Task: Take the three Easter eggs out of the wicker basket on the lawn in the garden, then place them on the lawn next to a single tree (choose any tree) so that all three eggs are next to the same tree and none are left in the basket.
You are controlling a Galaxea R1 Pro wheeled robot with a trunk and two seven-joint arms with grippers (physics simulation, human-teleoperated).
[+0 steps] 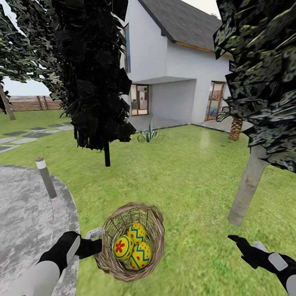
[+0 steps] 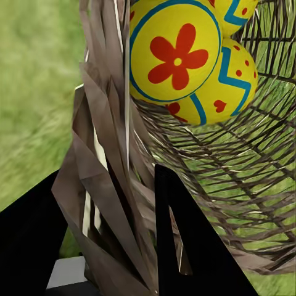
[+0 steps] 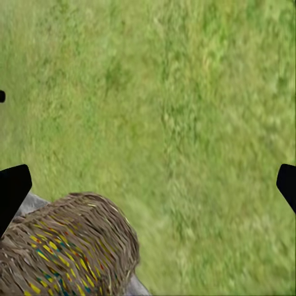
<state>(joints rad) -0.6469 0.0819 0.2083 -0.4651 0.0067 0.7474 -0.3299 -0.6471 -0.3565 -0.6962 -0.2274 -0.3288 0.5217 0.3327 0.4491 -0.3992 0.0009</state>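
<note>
While left fingers [image 2: 123, 240] clamp wicker basket [image 1: 154, 230] wall, 3 Easter eggs [image 1: 132, 246] inside, right fingers [image 1: 235, 238] spread wide, tree [image 1: 248, 185] near.

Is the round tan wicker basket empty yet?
No, three yellow painted eggs lie inside the wicker basket in the head view.

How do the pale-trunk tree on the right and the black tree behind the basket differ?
The pale-trunk tree has a thick, grey, leaning trunk; the black tree has a thin, dark, upright one. The pale-trunk tree's crown is mottled green-grey, the black tree's is near solid black. The pale-trunk tree stands nearer the wicker basket. Both grow from the lawn.
</note>
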